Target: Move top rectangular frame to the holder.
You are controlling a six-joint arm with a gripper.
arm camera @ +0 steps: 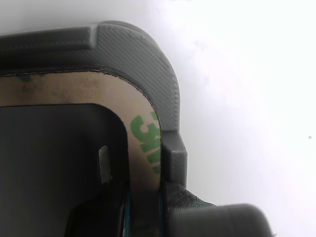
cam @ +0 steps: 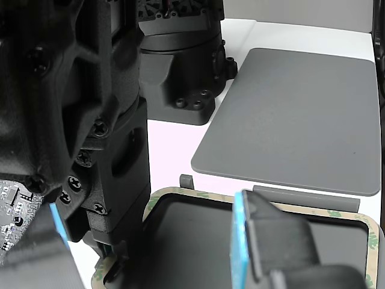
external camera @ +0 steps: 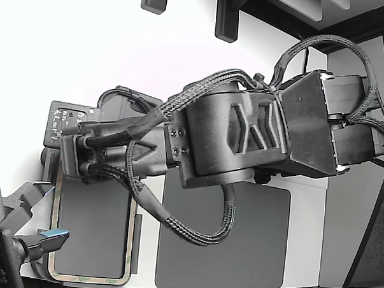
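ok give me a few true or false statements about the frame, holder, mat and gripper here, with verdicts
1. The frame lies in the holder. True.
2. The mat lies at the exterior view's right of the frame. True.
3. The frame lies on top of the mat. False: they are apart, with the holder's wall between them.
4. The frame's middle is solid. False: it is a hollow outline with dark surface showing inside.
5. Green marking shows on the frame's corner in the wrist view. True.
6. The gripper hangs high over the mat. False: it is down at the frame's edge, fingers either side of it.

tan frame (external camera: 90, 280) lying flat in grey holder (arm camera: 148, 54)
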